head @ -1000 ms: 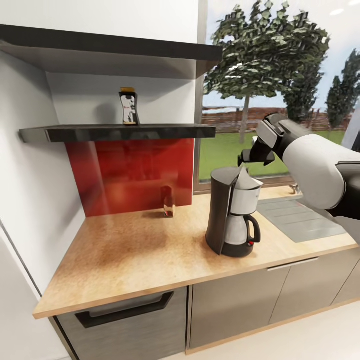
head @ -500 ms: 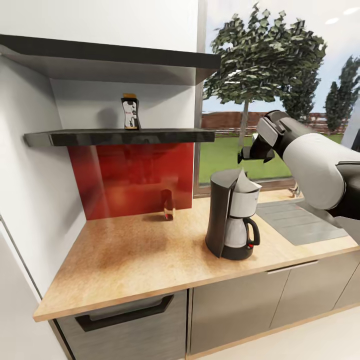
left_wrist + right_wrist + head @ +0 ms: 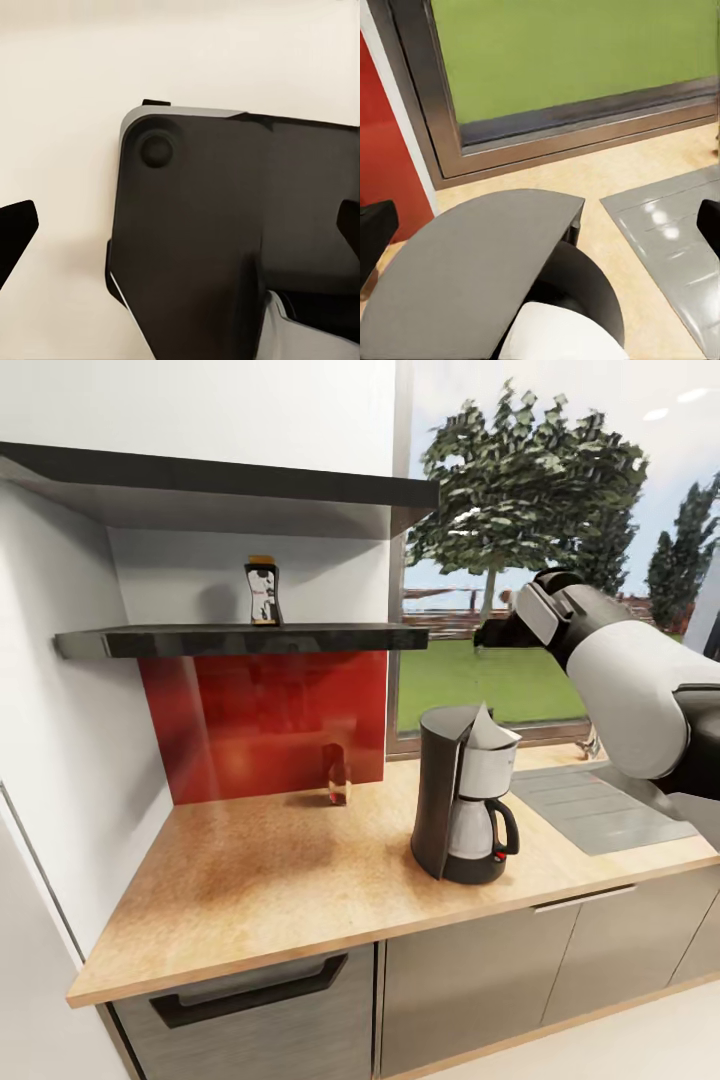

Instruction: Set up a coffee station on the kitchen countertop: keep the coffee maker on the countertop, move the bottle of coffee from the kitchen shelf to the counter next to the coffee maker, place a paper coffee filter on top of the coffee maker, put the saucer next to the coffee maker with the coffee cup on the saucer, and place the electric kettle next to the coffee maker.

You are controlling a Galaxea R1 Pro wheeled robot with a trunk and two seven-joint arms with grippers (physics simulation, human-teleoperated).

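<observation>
Scene: kitchen worktop [image 3: 260, 880] under a black wall shelf [image 3: 250, 640], window to one side.
Landmark: coffee maker [image 3: 465, 795], upright on the worktop, lid tipped open, red switch facing out.
Filter: white paper cone [image 3: 487, 730] seated in the top of the coffee maker, peak poking above the housing; judged to be in its place already.
Coffee bottle [image 3: 262, 592]: upright on the shelf, well above and off to the side of the coffee maker, away from the window; not yet brought down.
Right gripper [image 3: 497, 632]: raised above the coffee maker, near the window frame, clear of the filter. Fingers: dark tips at both edges of the right wrist view, wide apart, nothing between them [image 3: 375, 232].
Right wrist view: looks down on the coffee maker's open grey lid [image 3: 472, 277] and the white filter [image 3: 562, 334] beneath, sink drainer [image 3: 675, 240] beside.
Left gripper [image 3: 180, 240]: hangs low over dark robot bodywork and pale floor, far from the coffee maker. Fingers: black tips at both edges of the left wrist view, spread wide, holding nothing [image 3: 15, 225].
Small glass item [image 3: 337, 772]: against the red backsplash [image 3: 260, 720], on the shelf side of the coffee maker; too blurred to identify.
Reason for posture, as judged: empty spread hand lifted high enough to clear the filter peak, suited to a reach toward the shelf.
Outstanding: bottle, saucer, cup, kettle.
</observation>
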